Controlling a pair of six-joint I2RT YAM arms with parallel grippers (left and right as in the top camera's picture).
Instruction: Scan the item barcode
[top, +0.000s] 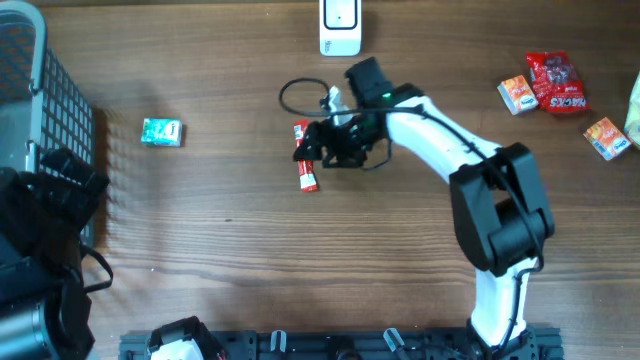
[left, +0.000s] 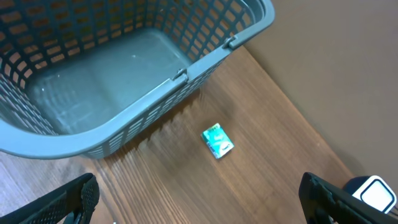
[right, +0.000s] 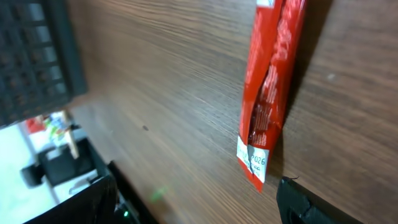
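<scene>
1. The red stick packet (right: 270, 93) lies flat on the wooden table (right: 168, 93). It is long and narrow, glossy and creased down its middle. Its near end has a small white patch printed with a date.
2. In the right wrist view the packet sits between the right gripper's (right: 196, 193) two fingers, closer to the one at the frame's right. Neither finger touches it.
3. Those fingers (right: 301, 202) are spread wide, holding nothing.
4. From overhead, the right gripper hovers right over the packet, whose lower end sticks out beyond the fingers.
5. A white scanner (top: 340, 28) stands past the fingers at the table's far edge. A black cable loop (top: 300, 95) lies between scanner and gripper.
6. The left gripper's (left: 199, 199) fingers (left: 68, 202) are also spread wide and empty. Ahead of them lies a small green box (left: 217, 141), with a grey basket (left: 186, 68) just beyond it.
7. Red and orange snack packs (top: 555, 80) lie well apart from both grippers.
</scene>
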